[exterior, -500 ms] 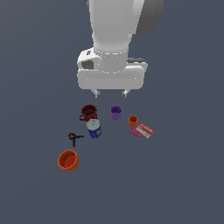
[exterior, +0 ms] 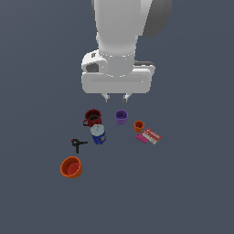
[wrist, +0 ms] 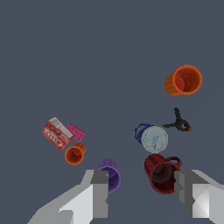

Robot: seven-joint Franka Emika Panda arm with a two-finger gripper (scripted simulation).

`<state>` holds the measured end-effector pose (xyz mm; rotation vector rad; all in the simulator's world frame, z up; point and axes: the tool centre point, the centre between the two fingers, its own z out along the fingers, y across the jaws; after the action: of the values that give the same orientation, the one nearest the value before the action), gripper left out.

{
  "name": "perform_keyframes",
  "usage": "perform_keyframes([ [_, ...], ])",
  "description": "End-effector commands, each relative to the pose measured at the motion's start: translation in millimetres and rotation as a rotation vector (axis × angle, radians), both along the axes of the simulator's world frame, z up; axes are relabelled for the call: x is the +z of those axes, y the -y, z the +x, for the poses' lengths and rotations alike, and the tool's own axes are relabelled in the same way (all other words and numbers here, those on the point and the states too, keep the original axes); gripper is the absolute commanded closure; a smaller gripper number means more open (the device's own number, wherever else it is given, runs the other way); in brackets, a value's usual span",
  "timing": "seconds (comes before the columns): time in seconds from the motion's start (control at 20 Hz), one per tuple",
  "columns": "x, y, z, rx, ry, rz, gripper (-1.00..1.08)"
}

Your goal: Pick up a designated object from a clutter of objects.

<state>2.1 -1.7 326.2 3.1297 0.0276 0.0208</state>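
Gripper (exterior: 115,97) spread open and empty, hanging above the clutter, over the dark red mug (exterior: 93,118) and purple cup (exterior: 121,117). Large orange bowl (exterior: 71,167) upright on the floor, well apart from the fingers, at the near edge of the group. Near it, a black clamp (exterior: 78,144). Blue can (exterior: 98,134) just beside the mug, perhaps touching. Small orange cup (exterior: 139,126) next to a red-white box (exterior: 151,135).

Smooth white arm (exterior: 119,36); boxy white hand (exterior: 116,98).
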Motion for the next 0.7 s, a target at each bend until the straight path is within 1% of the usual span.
perform_keyframes([
  [0.0, 0.0, 0.1, 0.1, 0.000, -0.001, 0.000, -0.20],
  [0.3, -3.1, 3.5, 7.0, 0.011, -0.012, -0.007, -0.20],
  [0.65, -13.4, 14.4, 26.6, 0.042, -0.045, -0.026, -0.20],
])
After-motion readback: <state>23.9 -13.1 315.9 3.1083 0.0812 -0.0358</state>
